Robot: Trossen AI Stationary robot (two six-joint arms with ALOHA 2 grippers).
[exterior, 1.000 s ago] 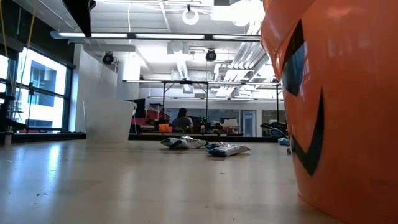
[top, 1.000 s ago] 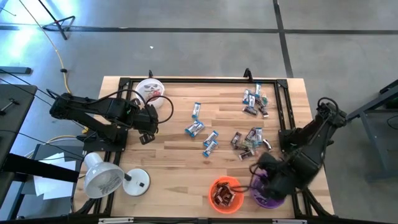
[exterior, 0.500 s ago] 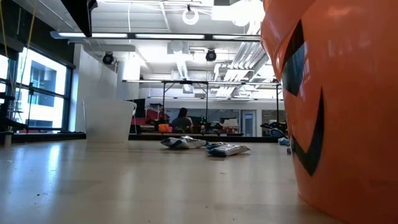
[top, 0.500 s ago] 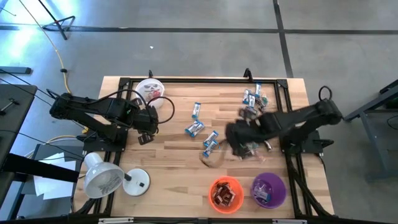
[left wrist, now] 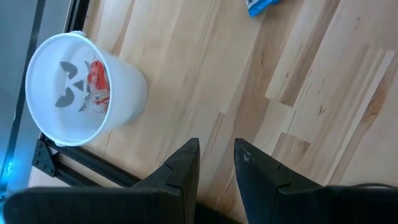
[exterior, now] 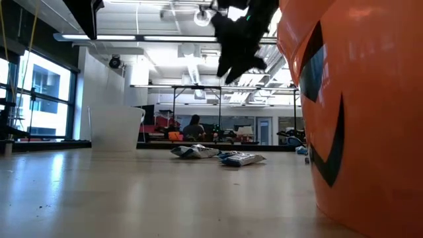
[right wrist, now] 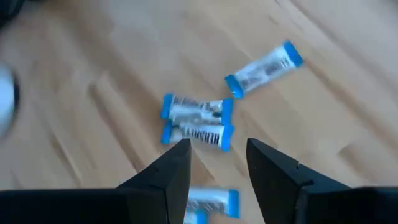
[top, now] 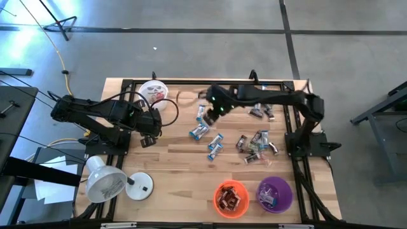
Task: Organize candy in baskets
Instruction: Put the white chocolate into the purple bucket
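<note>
Blue-and-white candy [top: 199, 131] lies scattered mid-table, with mixed candy [top: 254, 143] to its right and more [top: 261, 102] at the far right. My right gripper [right wrist: 217, 162] hangs open above the blue-and-white bars [right wrist: 196, 109], touching none; the high view shows my right gripper [top: 213, 108] near the far edge. My left gripper [left wrist: 216, 155] hovers open near the white basket [left wrist: 81, 93], which holds a red candy [left wrist: 96, 84]. The orange basket [top: 231, 198] and the purple basket [top: 275, 194] stand at the near edge, both holding candy.
A white dome lamp [top: 108, 181] stands at the near left corner. A black frame rail [top: 210, 81] runs along the far edge. In the low view the orange basket [exterior: 357, 112] fills the right side, and two candy bars [exterior: 241, 158] lie beyond it.
My right gripper has swung from above the purple basket at the near right, across the table toward the far edge and the left. It now hangs over the blue-and-white candy. The baskets and candy have stayed in place.
</note>
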